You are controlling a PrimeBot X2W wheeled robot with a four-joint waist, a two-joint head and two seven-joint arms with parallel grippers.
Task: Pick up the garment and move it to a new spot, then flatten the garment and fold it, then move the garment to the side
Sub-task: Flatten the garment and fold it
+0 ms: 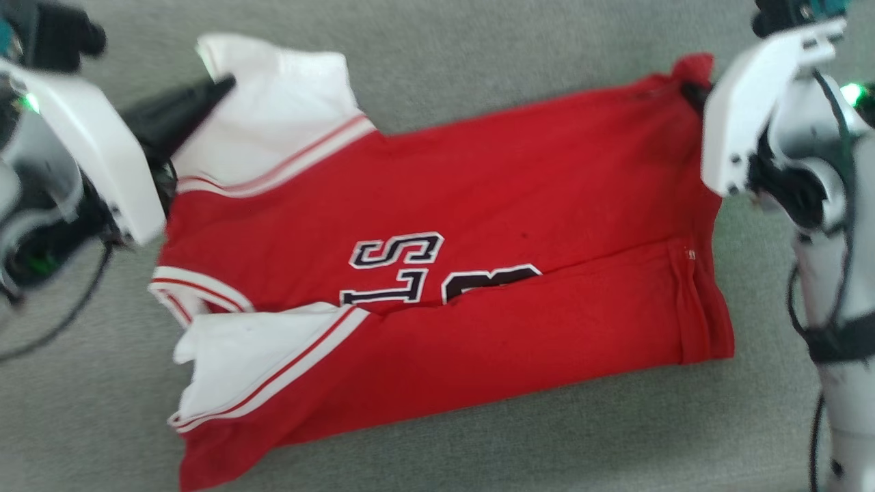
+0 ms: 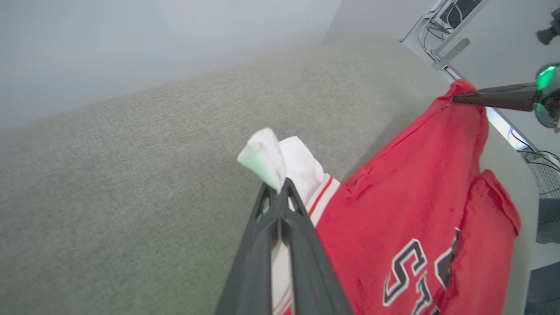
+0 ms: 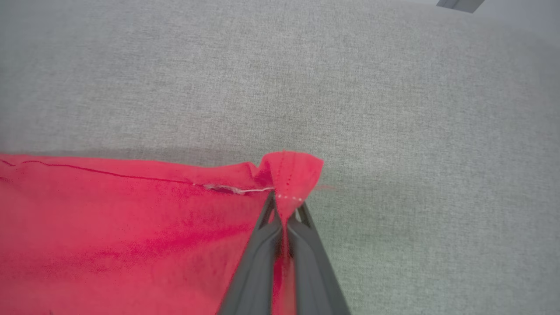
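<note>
The left gripper (image 2: 280, 187) is pinched shut on the tip of the garment's upper white sleeve (image 2: 264, 157), which pokes out past its closed fingers in the left wrist view. The right gripper (image 3: 285, 205) is likewise clamped tight on a red hem corner (image 3: 292, 171), the cloth bunched into a small peak above its tips. The garment (image 1: 478, 198) lies spread across the middle of the head view, collar end toward the left of the frame and hem toward the right, its far edge held between the two grippers at upper left and upper right. Its near part is folded up over the front, covering part of the black, white-outlined characters (image 1: 400, 266) at centre, and a second white sleeve (image 1: 253, 362) with red-striped trim lies at lower left. Under it all is a grey woven surface (image 1: 478, 61). Pale arm casings (image 1: 102, 150) stand at both side edges of the head view, and cables and a white frame (image 2: 450, 46) show in the upper right corner of the left wrist view.
</note>
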